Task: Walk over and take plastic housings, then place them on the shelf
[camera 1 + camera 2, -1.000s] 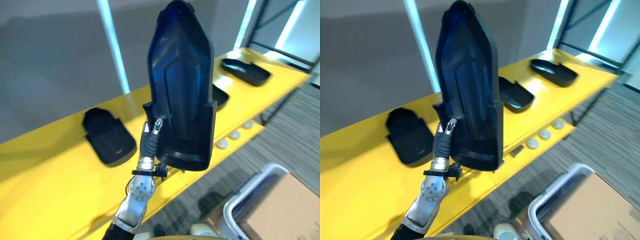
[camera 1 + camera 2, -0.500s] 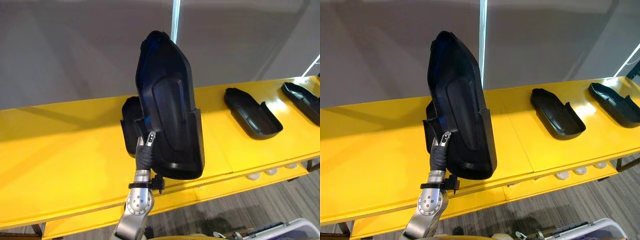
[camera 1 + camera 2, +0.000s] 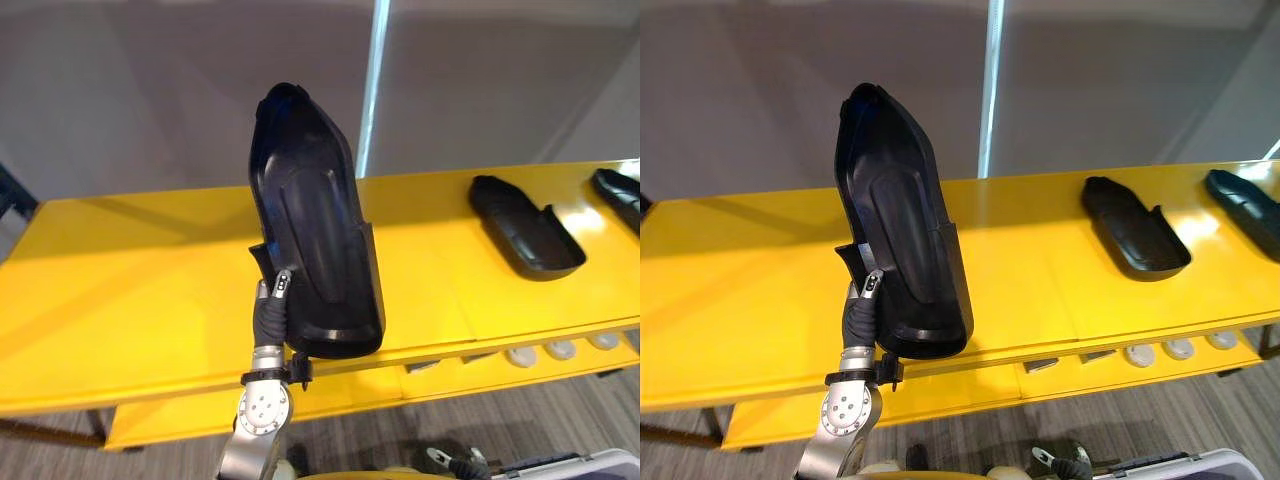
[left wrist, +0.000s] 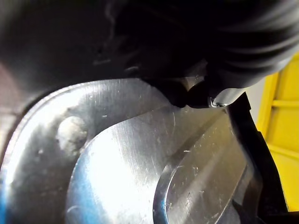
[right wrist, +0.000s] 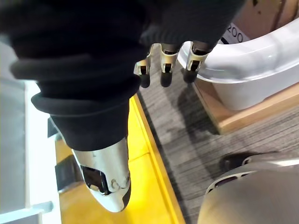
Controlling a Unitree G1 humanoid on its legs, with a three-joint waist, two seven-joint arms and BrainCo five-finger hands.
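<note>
My left hand (image 3: pixel 273 306) is shut on the lower edge of a large dark plastic housing (image 3: pixel 315 240) and holds it upright, hollow side toward me, in front of the yellow shelf (image 3: pixel 120 280). The hand's own shiny metal is very close in the left wrist view. Two more dark housings lie on the shelf to the right, one (image 3: pixel 527 225) nearer the middle and one (image 3: pixel 618 188) at the picture's edge. My right hand (image 5: pixel 161 70) hangs open over the grey carpet with nothing in it.
A lower yellow shelf carries a few white discs (image 3: pixel 560 350). A white bin (image 5: pixel 252 70) on a cardboard box stands on the floor by my right hand. A grey wall with a light strip (image 3: pixel 375 90) backs the shelf. The shelf's left part is bare.
The camera has swung left, so the shelf and its housings slid right in the picture. The held housing stays upright in my left hand, and a housing seen behind it earlier is now hidden.
</note>
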